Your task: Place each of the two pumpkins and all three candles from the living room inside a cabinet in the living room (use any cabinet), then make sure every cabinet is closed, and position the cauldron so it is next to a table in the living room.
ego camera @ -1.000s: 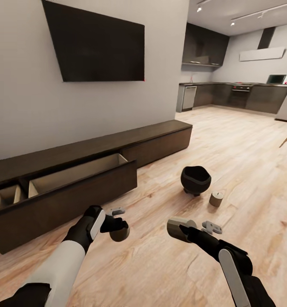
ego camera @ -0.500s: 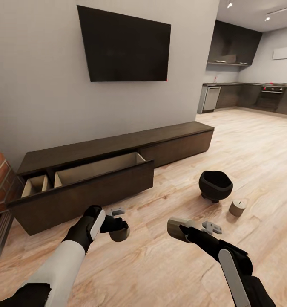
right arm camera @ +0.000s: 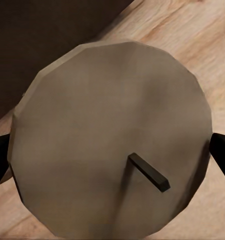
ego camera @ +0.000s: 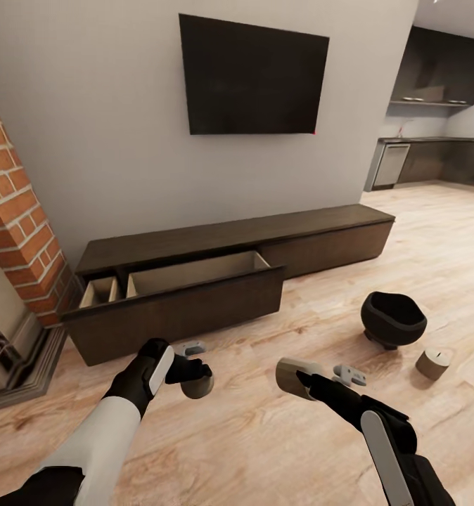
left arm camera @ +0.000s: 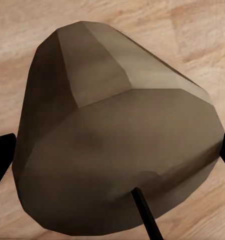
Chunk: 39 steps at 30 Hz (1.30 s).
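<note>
Each claw is clamped on a candle — left gripper (ego camera: 195, 376) on one (left arm camera: 117, 135), right gripper (ego camera: 300, 376) on another (right arm camera: 112, 155) — over wood floor (ego camera: 265, 436), the open-drawered cabinet (ego camera: 216, 281) ahead, the cauldron (ego camera: 393, 320) and third candle (ego camera: 434, 363) rightward.

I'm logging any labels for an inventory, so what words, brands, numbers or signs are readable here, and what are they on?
None: no readable text shows in any view.
The wall screen is blank and dark, with no visible brand.
The candle in the left gripper, the candle in the right gripper and the candle on the floor are plain.
The cauldron and the cabinet carry no markings.
</note>
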### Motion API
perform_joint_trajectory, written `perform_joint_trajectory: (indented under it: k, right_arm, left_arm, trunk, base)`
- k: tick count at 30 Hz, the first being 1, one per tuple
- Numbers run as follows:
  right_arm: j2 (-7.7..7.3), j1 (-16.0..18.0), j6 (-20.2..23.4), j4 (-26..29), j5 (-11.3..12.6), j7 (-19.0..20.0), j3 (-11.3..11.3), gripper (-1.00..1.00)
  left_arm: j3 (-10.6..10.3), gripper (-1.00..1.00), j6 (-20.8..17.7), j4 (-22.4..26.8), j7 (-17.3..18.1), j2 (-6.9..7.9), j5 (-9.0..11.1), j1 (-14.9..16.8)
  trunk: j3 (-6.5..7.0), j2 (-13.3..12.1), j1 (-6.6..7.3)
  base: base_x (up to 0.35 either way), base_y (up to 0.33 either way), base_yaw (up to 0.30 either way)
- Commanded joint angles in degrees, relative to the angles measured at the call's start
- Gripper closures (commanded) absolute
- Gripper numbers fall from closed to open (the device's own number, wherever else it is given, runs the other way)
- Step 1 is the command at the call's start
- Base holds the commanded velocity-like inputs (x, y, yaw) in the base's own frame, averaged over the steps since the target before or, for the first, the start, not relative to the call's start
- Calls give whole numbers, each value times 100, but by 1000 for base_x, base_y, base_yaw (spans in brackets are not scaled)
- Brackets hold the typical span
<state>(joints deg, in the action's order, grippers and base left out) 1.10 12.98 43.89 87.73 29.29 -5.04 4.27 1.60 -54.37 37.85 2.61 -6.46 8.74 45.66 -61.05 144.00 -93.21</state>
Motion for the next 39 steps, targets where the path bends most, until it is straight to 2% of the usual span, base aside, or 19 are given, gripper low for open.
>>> perform_joint_trajectory:
  k: [1,12,28,39]
  right_arm:
    - [3,3,23,12,86,-50,6,100]
    - [4,3,23,14,86,-50,5,100]
    - [3,3,23,11,86,-50,-8,100]
    - [4,3,23,11,86,-50,-5,100]
  left_arm:
    - [16,100,-25,3,18,-5,5,4]
    - [16,100,-29,3,14,-5,5,4]
    - [16,100,-29,3,15,-4,5,4]
    - [16,100,-29,3,15,-3,5,4]
  trunk:
    - [-5,3,2]
    - [-5,3,2]
    - [-5,3,2]
    - [-5,3,2]
  base:
    - [0,0,290]
    - [0,-26,290]
    - [1,-188,290]
    - [85,-24,290]
